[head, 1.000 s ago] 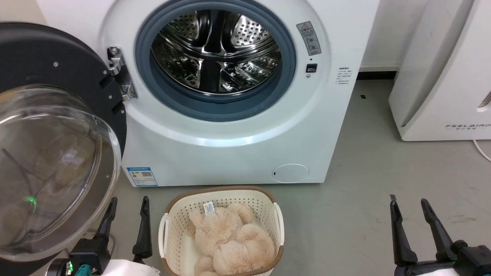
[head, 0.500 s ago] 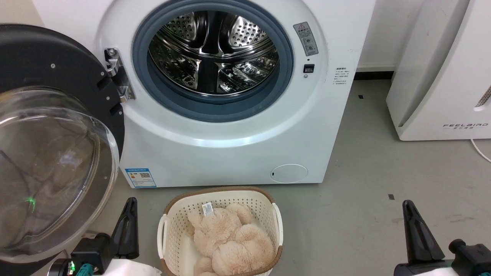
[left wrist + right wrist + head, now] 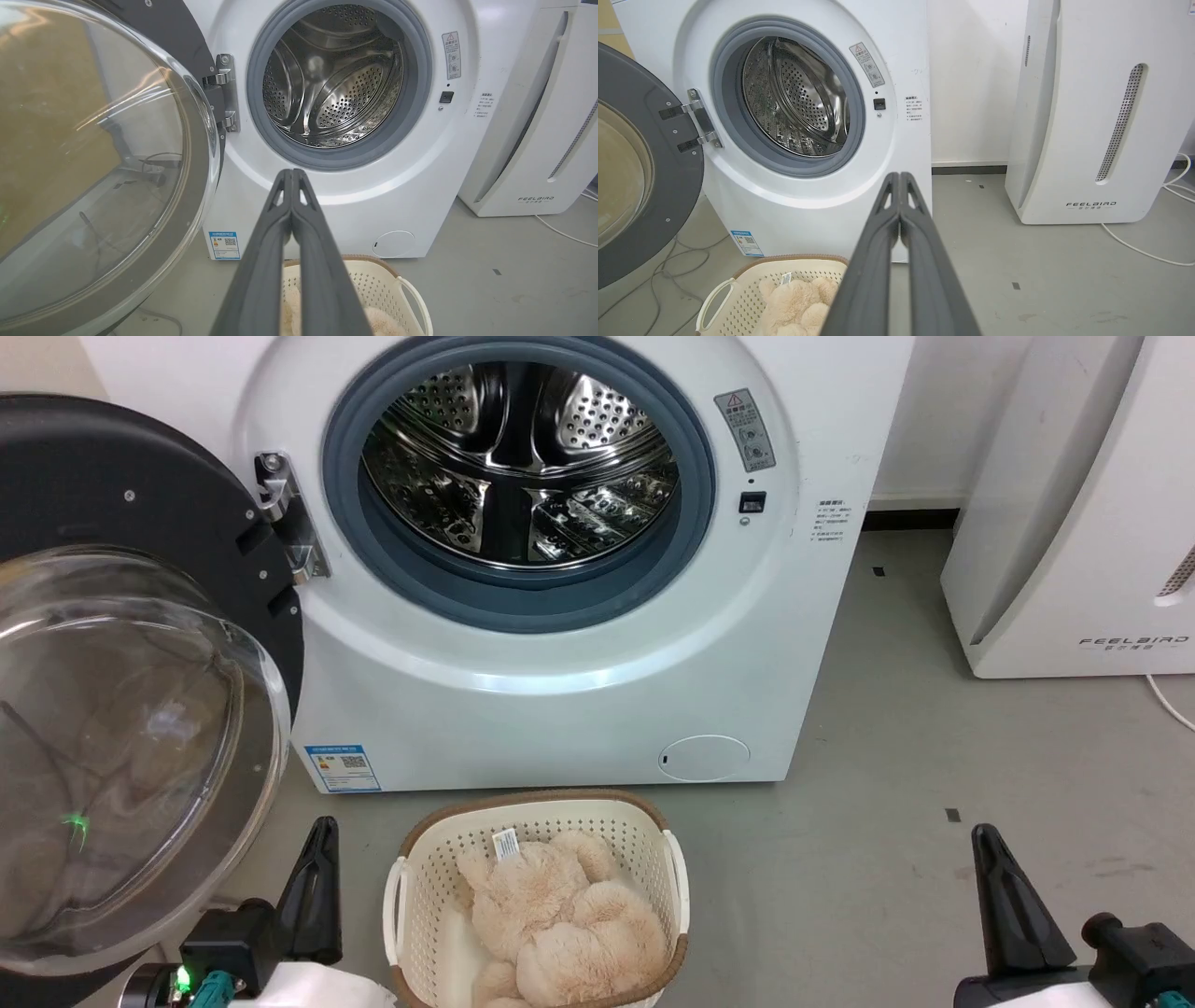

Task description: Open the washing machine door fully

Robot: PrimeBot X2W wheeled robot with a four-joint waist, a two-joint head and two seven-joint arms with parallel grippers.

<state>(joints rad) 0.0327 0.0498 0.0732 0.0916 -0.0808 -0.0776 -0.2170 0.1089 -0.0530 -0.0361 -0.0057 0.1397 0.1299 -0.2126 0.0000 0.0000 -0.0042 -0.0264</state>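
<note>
Most of the job looks done, as we judge it. Left of the washing machine [image 3: 560, 691], the washing machine door [image 3: 131, 691] stands wide open on its hinge [image 3: 285, 518], with its black rim and clear glass bowl facing us and well clear of the machine's mouth. We cannot tell whether it has reached the end of its swing. In the right wrist view it looks opened well beyond a right angle to the machine's front, so a little travel may remain.

In front of the machine's left corner, just beside the door's lower edge but apart from it, the left gripper [image 3: 325, 831] has its two fingers pressed together on nothing. At the machine's middle, the steel drum [image 3: 518, 457] lies fully exposed inside the grey rubber ring [image 3: 523, 602]. On the floor [image 3: 887, 737] in front of the machine sits a basket [image 3: 537, 800] with a plush toy [image 3: 560, 915] in it.

Out past the machine's right corner, the right gripper [image 3: 990, 840] hangs over the floor, its fingers likewise together and empty. Well right of the machine stands a white appliance [image 3: 1074, 523]. In our view, what is left is at most a last nudge on the door's rim, and perhaps nothing.
</note>
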